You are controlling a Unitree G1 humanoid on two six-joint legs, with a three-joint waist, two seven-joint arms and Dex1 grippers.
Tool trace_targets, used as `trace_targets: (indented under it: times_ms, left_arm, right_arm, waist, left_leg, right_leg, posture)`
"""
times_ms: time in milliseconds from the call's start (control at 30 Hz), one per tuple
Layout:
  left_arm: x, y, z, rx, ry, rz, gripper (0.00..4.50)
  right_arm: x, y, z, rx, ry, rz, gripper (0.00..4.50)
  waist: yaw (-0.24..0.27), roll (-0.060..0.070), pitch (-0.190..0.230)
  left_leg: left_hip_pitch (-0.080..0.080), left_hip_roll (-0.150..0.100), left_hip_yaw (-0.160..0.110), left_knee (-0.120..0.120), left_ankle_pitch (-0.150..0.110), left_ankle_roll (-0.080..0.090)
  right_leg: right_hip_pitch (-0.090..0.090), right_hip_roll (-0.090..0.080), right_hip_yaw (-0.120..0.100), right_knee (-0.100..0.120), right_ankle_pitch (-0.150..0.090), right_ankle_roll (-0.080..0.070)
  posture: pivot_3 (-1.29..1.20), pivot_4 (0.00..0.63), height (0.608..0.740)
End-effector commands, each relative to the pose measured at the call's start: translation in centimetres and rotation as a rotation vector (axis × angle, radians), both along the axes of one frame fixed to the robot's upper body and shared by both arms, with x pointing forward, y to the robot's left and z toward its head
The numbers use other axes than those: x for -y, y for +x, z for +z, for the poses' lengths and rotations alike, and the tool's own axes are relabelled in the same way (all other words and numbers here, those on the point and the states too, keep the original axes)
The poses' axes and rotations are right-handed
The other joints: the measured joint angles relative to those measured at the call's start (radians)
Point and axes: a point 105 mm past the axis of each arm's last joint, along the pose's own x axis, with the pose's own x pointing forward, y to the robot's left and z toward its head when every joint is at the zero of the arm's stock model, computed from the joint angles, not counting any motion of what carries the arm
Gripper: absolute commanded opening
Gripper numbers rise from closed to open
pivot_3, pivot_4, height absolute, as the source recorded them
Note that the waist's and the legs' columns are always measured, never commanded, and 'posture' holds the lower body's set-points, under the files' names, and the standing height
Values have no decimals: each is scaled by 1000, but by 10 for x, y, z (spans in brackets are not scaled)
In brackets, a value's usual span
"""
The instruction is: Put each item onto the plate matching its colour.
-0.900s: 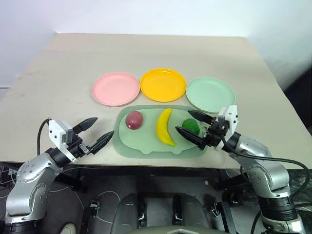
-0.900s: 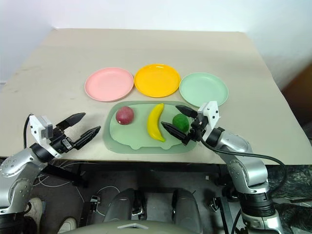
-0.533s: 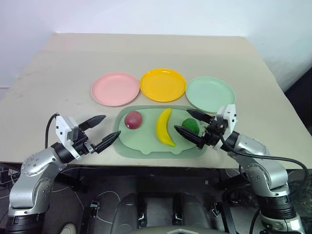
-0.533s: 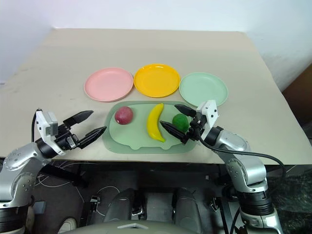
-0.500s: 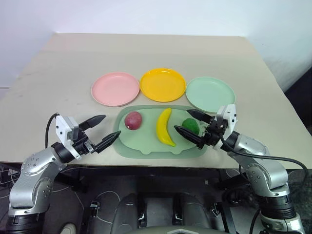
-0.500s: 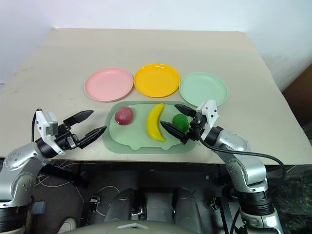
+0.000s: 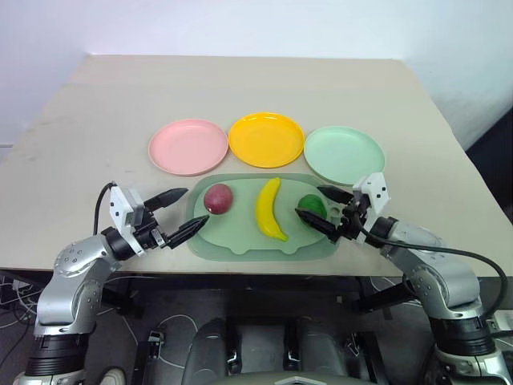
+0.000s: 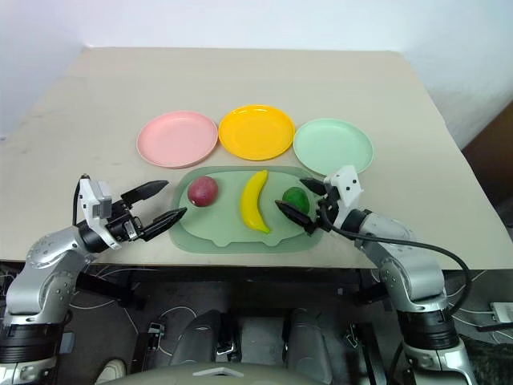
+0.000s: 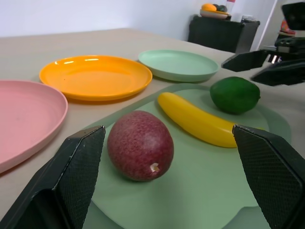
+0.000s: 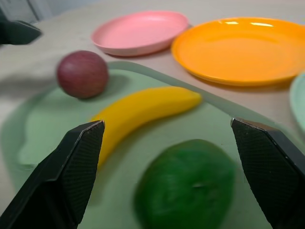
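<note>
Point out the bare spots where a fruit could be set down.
All three plates are bare: pink, yellow, mint green. So is the table behind them. The tray is crowded with plum, banana and green fruit.

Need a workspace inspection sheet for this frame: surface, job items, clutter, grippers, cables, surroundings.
Surface: beige table, pale green tray near the front edge.
Job's things: red fruit, banana and green fruit lie on the tray; pink plate, yellow plate and mint plate hold nothing.
Clutter: nothing seen.
Grippers: left gripper open, beside the tray's left edge; right gripper open, straddling the green fruit.
Cables: black cable along the right arm.
Surroundings: white wall.
</note>
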Motion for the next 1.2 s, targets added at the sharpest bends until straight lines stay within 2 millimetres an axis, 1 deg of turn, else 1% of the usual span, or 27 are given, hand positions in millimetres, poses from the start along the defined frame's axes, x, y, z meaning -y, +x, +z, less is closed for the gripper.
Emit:
trace_targets:
  times_ms: [33,100,200,300,367,467,533,567,700,800,900,1000,1133,1200]
  left_arm:
    - [3,-1,8,46,9,-11,4486]
    - [3,-1,7,46,9,-12,4486]
    - [6,-1,9,48,6,-13,4486]
    - [7,-1,11,51,4,-12,4486]
    - [6,0,12,53,2,-5,4486]
    - [6,0,12,53,2,-3,4500]
    - [6,0,12,53,3,-2,4500]
    - [5,1,13,55,3,2,4500]
    - [5,0,14,57,4,10,4500]
    - [3,-1,15,59,2,24,4500]
    - [2,-4,15,60,1,33,4500]
    - [1,-8,14,56,3,44,4500]
    - [-1,-9,13,56,5,63,4500]
    - [-3,-11,14,57,5,72,4500]
  right_arm:
    - [3,8,-3,-32,-35,-50,4500]
    - [1,8,-12,-85,-70,-47,4500]
    - [-3,4,-17,-143,-75,-23,4500]
    - [-4,3,-21,-187,-82,-21,4500]
    - [-4,4,-18,-189,-71,-33,4500]
    - [-4,3,-11,-165,-63,-20,3940]
    - [-5,1,-5,-145,-54,-7,3342]
    - [-5,-1,2,-129,-49,12,3084]
    - [-6,-2,19,-85,-39,41,3040]
    - [-1,21,38,-24,-22,-30,3040]
    - [5,40,44,-8,-28,-79,3040]
    - [19,72,38,-4,-106,-178,3040]
    - [35,103,26,-16,-225,-281,3040]
    - [41,115,23,-25,-258,-326,3040]
  waist:
    - [0,0,0]
    - [1,0,0]
    - [1,0,0]
    - [1,0,0]
    - [0,0,0]
    - [1,0,0]
    - [1,0,0]
    - [1,0,0]
    - [1,0,0]
    - [-1,0,0]
    - [-3,0,0]
    - [-3,0,0]
    - [-3,0,0]
    - [-6,0,0]
  left_leg:
    - [0,0,0,0,0,0]
    - [0,0,0,0,0,0]
    - [0,0,0,0,0,0]
    - [0,0,0,0,0,0]
    - [0,0,0,0,0,0]
    - [0,0,0,0,0,0]
    - [0,0,0,0,0,0]
    - [0,0,0,0,0,0]
    - [0,0,0,0,0,0]
    - [0,0,0,0,0,0]
    - [0,0,0,0,0,0]
    - [0,0,1,0,0,0]
    - [-1,-1,2,0,0,0]
    - [-1,-1,3,0,0,0]
  right_leg:
    - [0,0,0,0,0,0]
    - [0,0,0,0,0,0]
    - [0,0,0,0,0,0]
    - [0,0,0,0,0,0]
    - [0,0,0,0,0,0]
    - [0,0,0,0,0,0]
    - [0,0,0,0,0,0]
    - [0,0,0,0,0,0]
    - [0,0,0,0,0,0]
    - [0,0,0,0,0,0]
    - [0,0,0,0,0,0]
    - [0,0,0,0,0,0]
    - [-1,0,0,0,0,0]
    - [-2,0,1,1,0,1]
  posture:
    - [0,150,695]
    - [0,150,695]
    - [0,150,695]
    - [0,150,695]
    - [0,150,695]
    - [0,150,695]
    - [0,150,695]
    - [0,150,695]
    - [0,150,695]
    - [0,150,695]
    - [0,150,695]
    - [0,150,695]
    - [0,150,695]
    - [0,150,695]
